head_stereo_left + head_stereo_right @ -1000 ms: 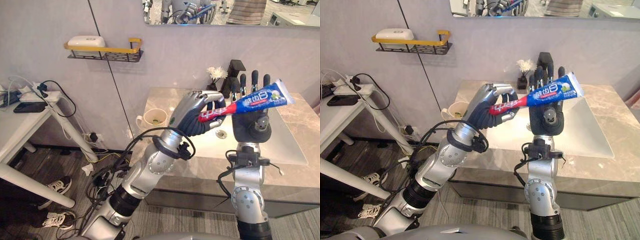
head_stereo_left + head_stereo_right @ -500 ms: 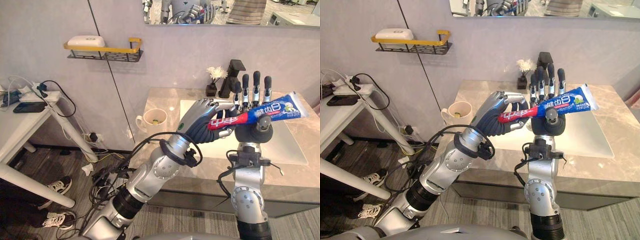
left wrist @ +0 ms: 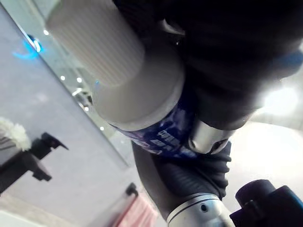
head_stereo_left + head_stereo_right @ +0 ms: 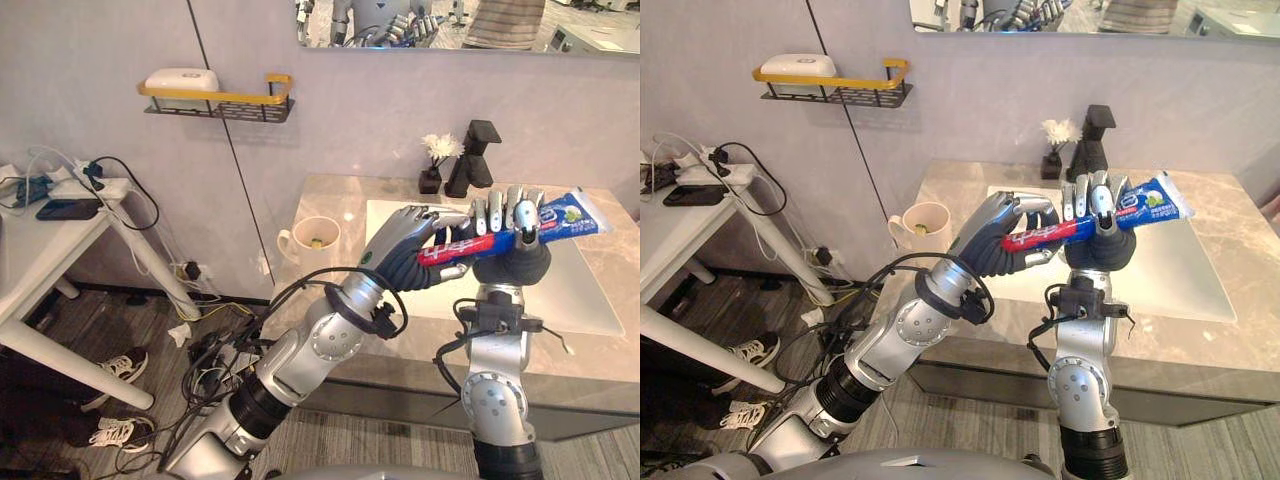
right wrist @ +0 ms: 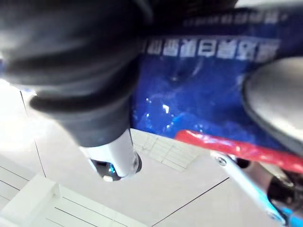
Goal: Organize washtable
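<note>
Toothpaste tube (image 4: 562, 217) clasped by left hand (image 4: 402, 256) (cap end) and right hand (image 4: 521, 263), above open sink basin (image 4: 583, 292).

This looks like a bathroom corner mocked up inside an office or lab. A marble-look washtable (image 4: 330, 200) has a sunken basin (image 4: 580, 300), a black faucet (image 4: 473, 160), a mirror (image 4: 470, 20) above and 1 wall shelf (image 4: 215, 100). Just beside it stands a white desk (image 4: 30, 250) carrying a power strip (image 4: 60, 180).

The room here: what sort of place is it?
Probably a bathroom corner mocked up in a workroom: a marble washtable with sunken basin and black faucet, a mirror above, a toothpaste tube gripped by the left hand and right hand. The cable-strewn desk beside it suggests a test setup.
</note>
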